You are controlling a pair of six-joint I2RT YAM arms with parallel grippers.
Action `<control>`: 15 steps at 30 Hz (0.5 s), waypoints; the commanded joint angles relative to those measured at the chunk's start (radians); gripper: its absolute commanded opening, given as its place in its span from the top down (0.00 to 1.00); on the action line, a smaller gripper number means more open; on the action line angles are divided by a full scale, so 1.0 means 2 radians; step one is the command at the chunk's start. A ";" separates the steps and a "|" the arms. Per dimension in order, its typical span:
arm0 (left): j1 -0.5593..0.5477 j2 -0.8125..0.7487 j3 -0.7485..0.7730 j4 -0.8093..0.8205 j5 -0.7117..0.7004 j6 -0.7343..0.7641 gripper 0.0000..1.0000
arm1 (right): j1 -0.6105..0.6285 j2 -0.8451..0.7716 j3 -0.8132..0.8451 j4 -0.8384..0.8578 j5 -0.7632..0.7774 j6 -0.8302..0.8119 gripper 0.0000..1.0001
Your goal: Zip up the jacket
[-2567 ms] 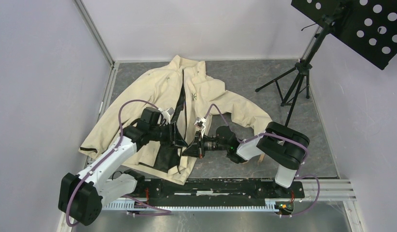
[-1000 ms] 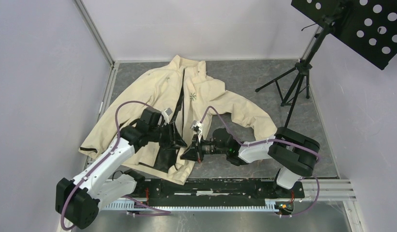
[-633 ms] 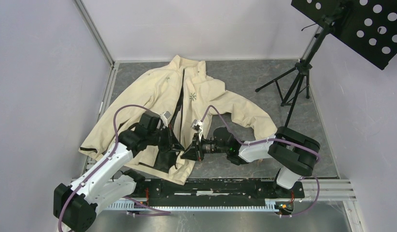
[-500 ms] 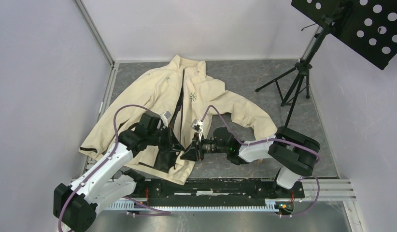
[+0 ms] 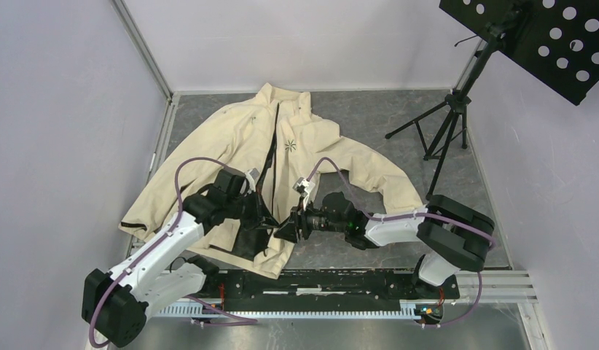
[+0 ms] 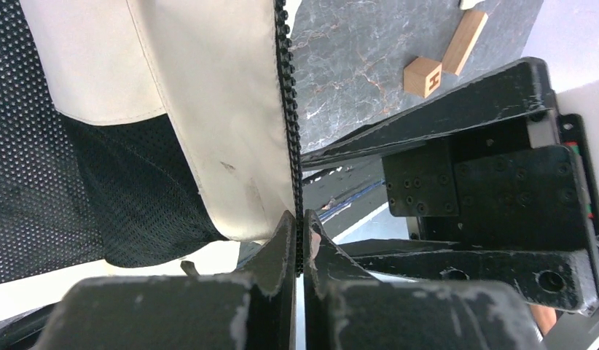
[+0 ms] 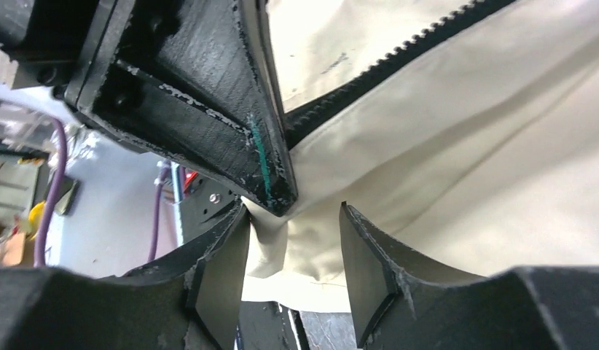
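Note:
The cream jacket [image 5: 238, 138] lies spread on the grey floor, its front open and the black mesh lining [image 6: 63, 197] showing near the hem. My left gripper [image 6: 299, 219] is shut on the dark zipper tape [image 6: 286, 109] at the bottom of one front edge. In the top view the left gripper [image 5: 269, 219] meets my right gripper [image 5: 286, 227] tip to tip at the hem. The right gripper [image 7: 293, 219] stands open, cream fabric [image 7: 442, 146] lying loose between its fingers. The left gripper's black finger [image 7: 209, 87] sits just above them, next to the zipper teeth [image 7: 398, 55].
A black tripod stand [image 5: 446, 124] with a perforated board [image 5: 544, 36] stands at the back right. Two small wooden blocks [image 6: 422, 75] lie on the floor beside the hem. The arms' mounting rail [image 5: 318, 281] runs along the near edge. Walls close in on the left and at the back.
My left gripper has shut on the zipper edge. The right gripper has opened and let go of the fabric, and its arm has shifted slightly to the right.

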 commanded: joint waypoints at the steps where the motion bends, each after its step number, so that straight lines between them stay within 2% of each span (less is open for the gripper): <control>1: -0.003 0.008 0.023 -0.003 -0.017 -0.019 0.98 | 0.011 -0.039 0.008 -0.074 0.103 0.000 0.44; 4: -0.004 0.013 0.025 -0.003 -0.021 -0.018 0.98 | 0.014 -0.051 0.000 -0.074 0.121 0.010 0.41; 10: -0.005 0.018 0.034 -0.014 -0.035 -0.025 0.98 | 0.040 -0.059 0.013 -0.078 0.137 0.032 0.41; 15: -0.006 0.030 0.047 -0.033 -0.054 -0.026 0.98 | 0.064 -0.068 0.036 -0.122 0.201 0.042 0.41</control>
